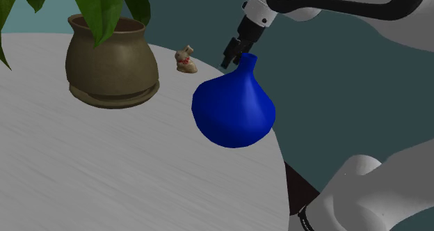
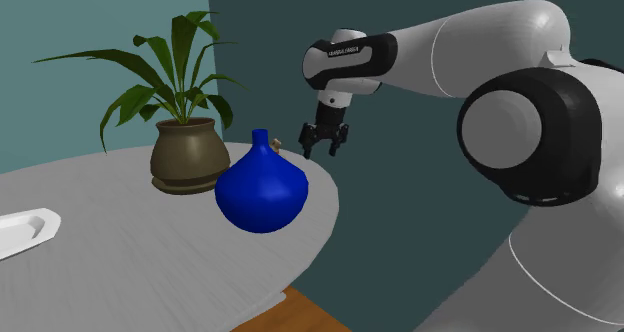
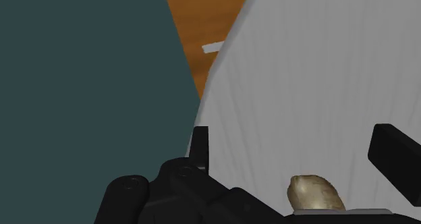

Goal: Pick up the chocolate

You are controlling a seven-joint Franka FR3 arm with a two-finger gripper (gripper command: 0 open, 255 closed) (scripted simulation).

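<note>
**Inspector:** Surface and contents, largest first?

**Assistant:** A round pale table [image 1: 104, 174]. On it stand a potted plant [image 1: 111, 62] in a brown pot and a blue vase [image 1: 233, 108] near the rim.

**Inspector:** End effector?

**Assistant:** The gripper [image 2: 325, 148] hangs by the vase's neck with its fingers spread apart, clasping nothing.

**Inspector:** The chocolate?

**Assistant:** The chocolate [image 1: 185, 60], a small tan bunny, stands on the table between pot and vase. In the wrist view it sits between the fingers, untouched.
</note>
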